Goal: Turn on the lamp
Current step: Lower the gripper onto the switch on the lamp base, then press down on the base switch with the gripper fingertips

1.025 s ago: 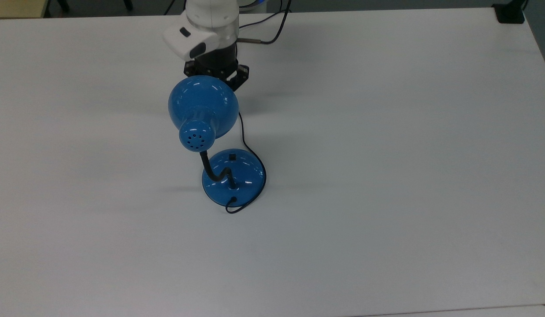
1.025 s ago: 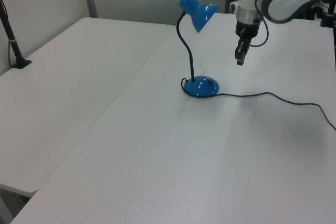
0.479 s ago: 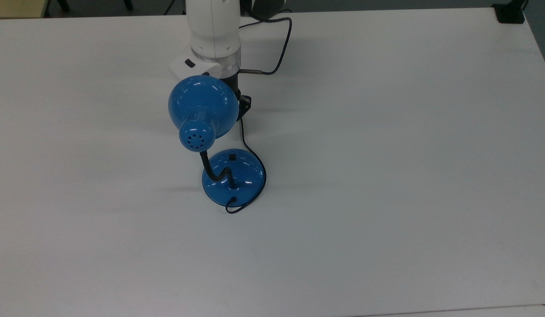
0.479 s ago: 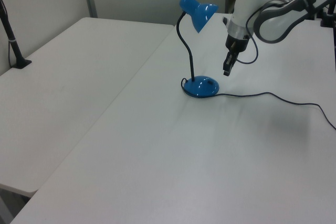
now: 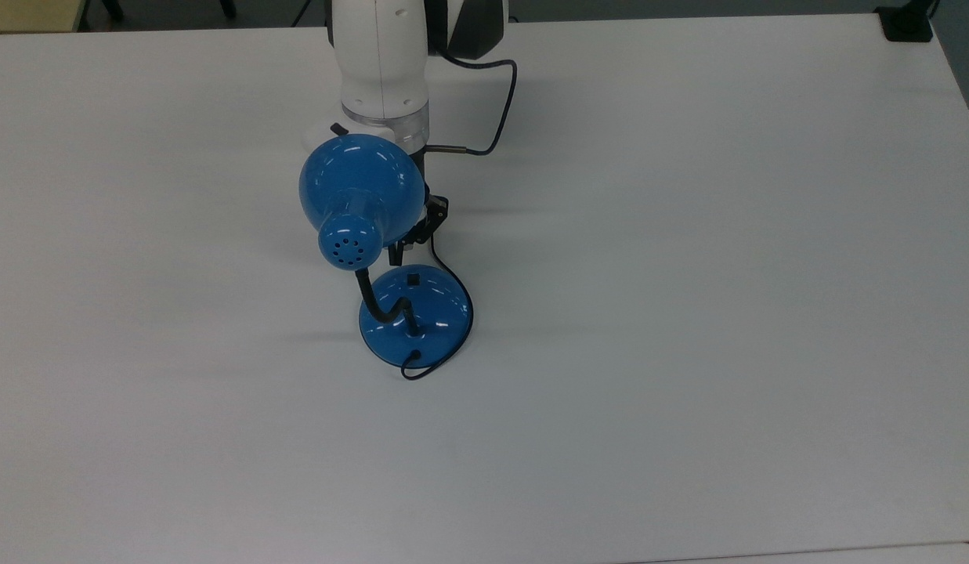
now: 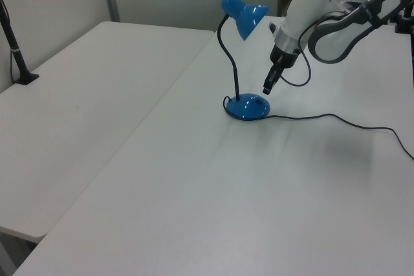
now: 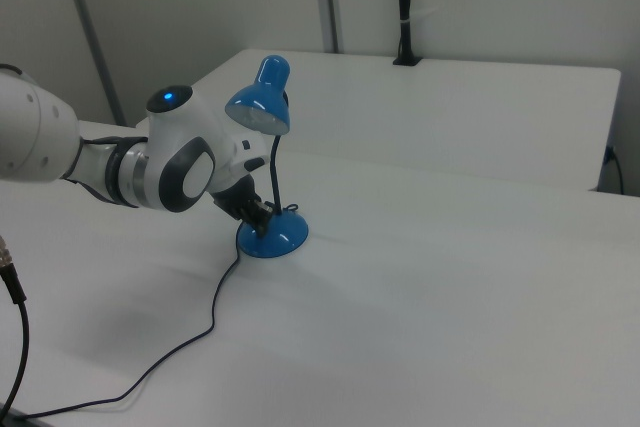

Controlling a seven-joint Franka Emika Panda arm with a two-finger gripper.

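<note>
The hand has dropped toward the lamp; its switch sits just below. Finger spread: shut.

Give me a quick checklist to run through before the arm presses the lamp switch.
1. Lamp upright on the table: ok.
2. Switch uncovered on the base: ok.
3. Gripper close above the base, near the switch: ok.
4. Tip exactly over the switch: cannot tell.
5. Jaws shut for pressing: ok.
6. Cord lying off the switch: ok.
</note>
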